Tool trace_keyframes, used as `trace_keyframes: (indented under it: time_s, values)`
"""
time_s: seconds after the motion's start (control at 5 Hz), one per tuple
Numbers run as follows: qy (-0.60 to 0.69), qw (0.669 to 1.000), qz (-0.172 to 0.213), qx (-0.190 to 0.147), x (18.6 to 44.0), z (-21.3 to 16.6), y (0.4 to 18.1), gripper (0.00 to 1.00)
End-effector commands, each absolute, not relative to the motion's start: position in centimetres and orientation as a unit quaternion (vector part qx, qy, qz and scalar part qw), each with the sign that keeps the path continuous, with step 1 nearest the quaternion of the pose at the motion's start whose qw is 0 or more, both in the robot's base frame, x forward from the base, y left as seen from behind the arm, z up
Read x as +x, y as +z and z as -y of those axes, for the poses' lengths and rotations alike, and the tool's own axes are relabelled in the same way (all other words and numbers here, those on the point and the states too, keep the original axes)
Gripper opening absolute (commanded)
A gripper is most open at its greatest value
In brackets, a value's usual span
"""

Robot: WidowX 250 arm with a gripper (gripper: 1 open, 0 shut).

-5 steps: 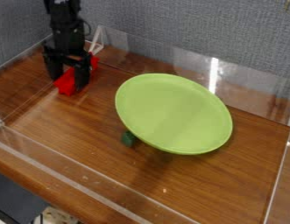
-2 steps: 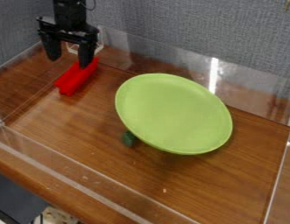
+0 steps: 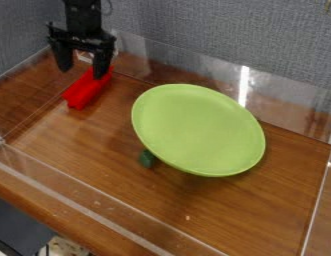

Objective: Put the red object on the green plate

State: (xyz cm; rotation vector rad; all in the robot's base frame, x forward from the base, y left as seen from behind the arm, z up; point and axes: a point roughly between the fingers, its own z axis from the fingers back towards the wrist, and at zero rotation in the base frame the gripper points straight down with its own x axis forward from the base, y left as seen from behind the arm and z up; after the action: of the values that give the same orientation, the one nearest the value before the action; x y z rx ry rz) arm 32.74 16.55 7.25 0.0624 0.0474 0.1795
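You are looking down at a wooden bench (image 3: 74,150) with clear low walls (image 3: 261,85) running around its edges. Its surface is brown, glossy, and catches some glare near the front.

The green plate (image 3: 199,130) is the largest thing on it. It sits right of the bench's middle, nearer the right edge than the left. It is round, shallow, plain lime-green, and nothing lies on it.

The arm comes down at the back left corner, dark and upright, with the gripper (image 3: 82,68) pointing down at the bench. Its jaws stand wide apart with nothing between them. The fingertips (image 3: 62,64) hang above the wood, clear of it, by the far end of the red object.

The red object (image 3: 86,88) lies flat on the bench near the back left corner, a small bright red block, long axis running from the back wall toward the front left. It is well apart from the plate, off its left rim, and no finger touches it as far as you can tell.

A small dark green piece (image 3: 149,158) peeks out at the plate's front left rim, touching or tucked partly under it; you cannot tell which.
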Motion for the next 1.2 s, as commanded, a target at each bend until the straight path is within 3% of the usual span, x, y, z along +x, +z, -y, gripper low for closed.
trace_keyframes:
  time_s: [0.0,0.4,0.6,0.8,1.0]
  values:
    - [0.106,0.993,0.001,0.045,33.6,-17.1,8.6,1.00]
    - [0.130,0.991,-0.006,0.045,34.4,-16.3,7.1,1.00]
    - [0.144,0.989,-0.008,0.043,34.7,-16.7,6.4,0.00]
    - [0.168,0.985,-0.006,0.042,33.4,-16.9,7.5,0.00]
    - [0.193,0.980,0.027,0.040,31.3,-16.0,12.2,0.00]
